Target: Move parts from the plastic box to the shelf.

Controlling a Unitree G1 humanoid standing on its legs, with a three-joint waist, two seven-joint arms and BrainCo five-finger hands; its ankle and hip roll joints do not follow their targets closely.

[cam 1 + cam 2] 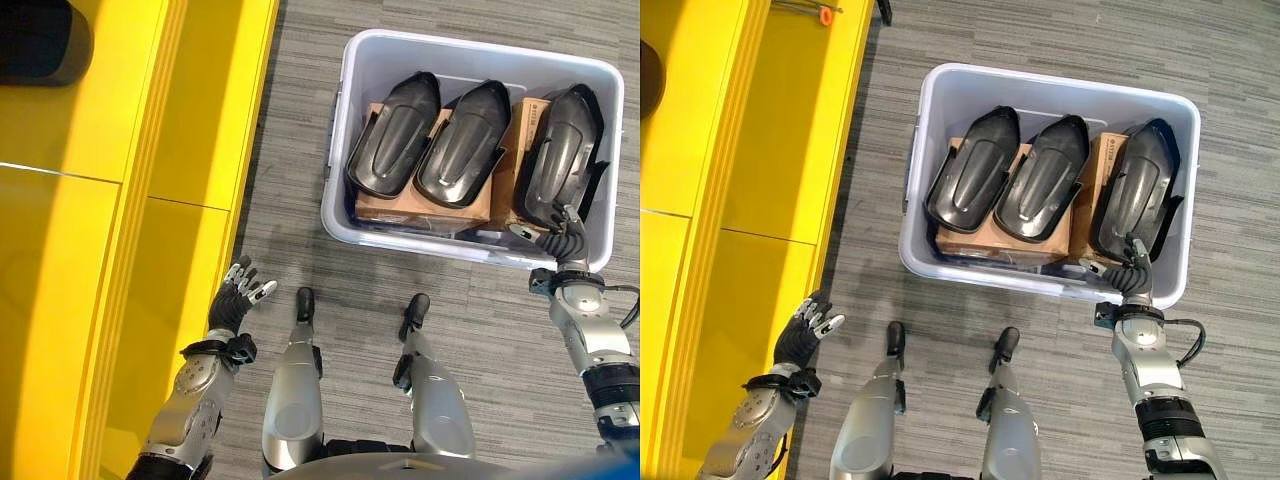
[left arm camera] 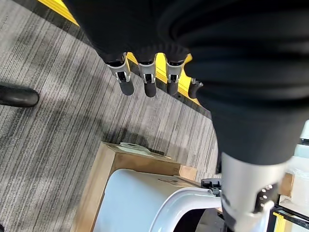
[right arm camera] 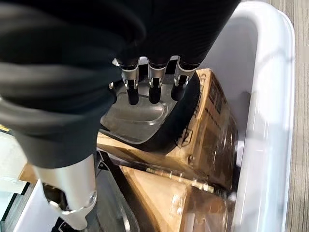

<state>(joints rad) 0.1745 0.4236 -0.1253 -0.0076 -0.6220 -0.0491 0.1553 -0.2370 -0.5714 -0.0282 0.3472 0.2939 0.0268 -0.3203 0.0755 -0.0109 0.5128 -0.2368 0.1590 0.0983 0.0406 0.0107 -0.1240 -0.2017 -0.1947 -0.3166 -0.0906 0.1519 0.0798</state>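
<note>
1. A glossy yellow shelf unit [image 1: 120, 200] of flat panels is seen along the robot's left side, standing on grey striped carpet [image 1: 300, 120].
2. A translucent white rectangular plastic box [image 1: 345, 215] is set on the carpet ahead and to the right, well apart from the shelf unit.
3. Brown cardboard boxes [image 1: 425, 205] are laid in the bottom of the plastic box.
4. Three black moulded plastic shell parts are rested side by side on the cardboard: the left part [image 1: 395, 135], the middle part [image 1: 463, 145] and the right part [image 1: 560, 155], each tilted with its narrow end away from the robot.
5. The right hand [image 1: 562, 238] is held over the near rim of the plastic box; its fingers [image 3: 153, 87] are extended straight, their dark tips at the near end of the right part, and nothing is gripped.
6. The left hand [image 1: 236, 295] is held over the carpet beside the shelf unit, fingers relaxed and spread, empty.
</note>
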